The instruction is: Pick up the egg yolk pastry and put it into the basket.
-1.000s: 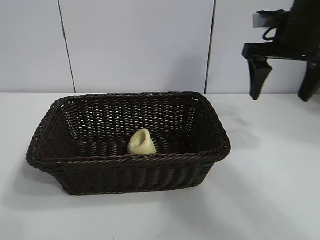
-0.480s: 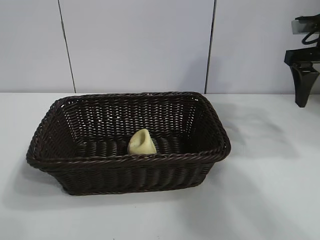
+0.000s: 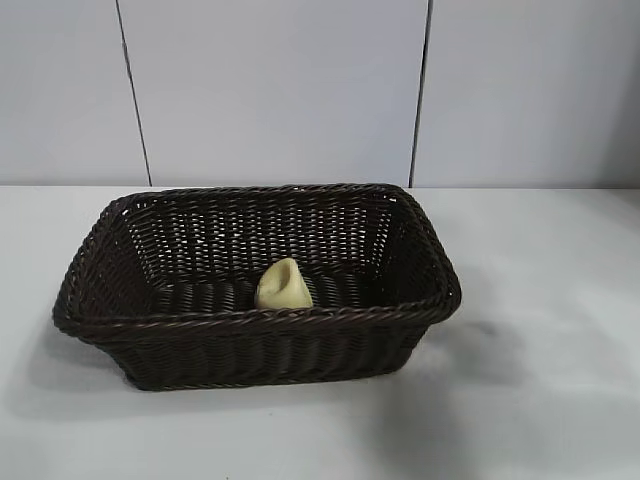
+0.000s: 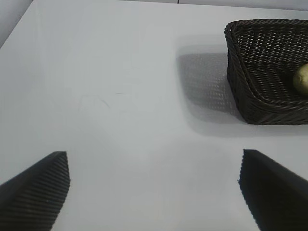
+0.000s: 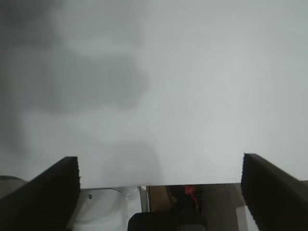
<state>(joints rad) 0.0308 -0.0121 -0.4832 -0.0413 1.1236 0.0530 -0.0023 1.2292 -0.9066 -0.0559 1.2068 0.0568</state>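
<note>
Right end effector (image 5: 161, 192): we are seeing its two dark fingers (image 5: 45, 197) spread wide with nothing between them – released. It is pointing down at bare worktop (image 5: 192, 72) near the table's edge, and it is out of the exterior view entirely. We are judging this as an arm that has no further business over the basket.

Left end effector (image 4: 154, 192): we are finding it likewise released, its ribbed fingers (image 4: 36, 190) standing far apart over the open worktop (image 4: 120, 86), well apart from the basket. It is looking on from the side, idle – nothing in its jaws.

Egg yolk pastry (image 3: 283, 285): we are seeing the pale yellow lump lying on the basket floor, near the front wall and roughly midway along it, with its dented top showing. From the left wrist view only its rounded edge (image 4: 301, 79) is peeking past the frame.

Basket (image 3: 255, 318): the dark woven basket is sitting flat on the white worktop, centred in the exterior view, holding the pastry and nothing else we can make out.

Why it is lying so: both end effectors are empty and clear of the basket, so we are reading the pastry as resting freely by its own weight.

Task progress: we are judging the placing as done.
</note>
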